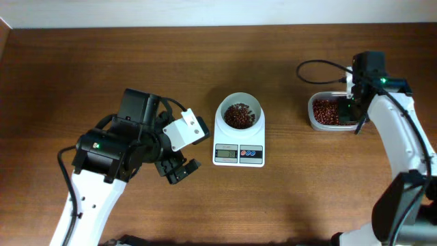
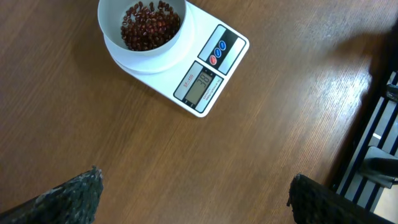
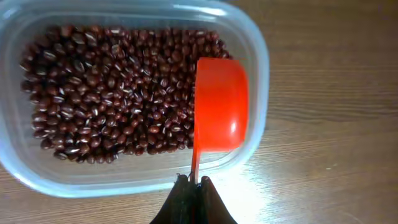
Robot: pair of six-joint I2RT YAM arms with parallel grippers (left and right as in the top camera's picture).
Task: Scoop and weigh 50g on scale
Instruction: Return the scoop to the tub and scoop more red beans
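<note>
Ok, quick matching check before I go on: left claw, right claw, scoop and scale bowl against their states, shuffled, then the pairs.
1 left claw
2 right claw
3 scoop
4 scale bowl

A part-filled with beans
B shut on the scoop's handle
C open above bare table
D over the tub

Pairs: 1-C, 2-B, 3-D, 4-A
</note>
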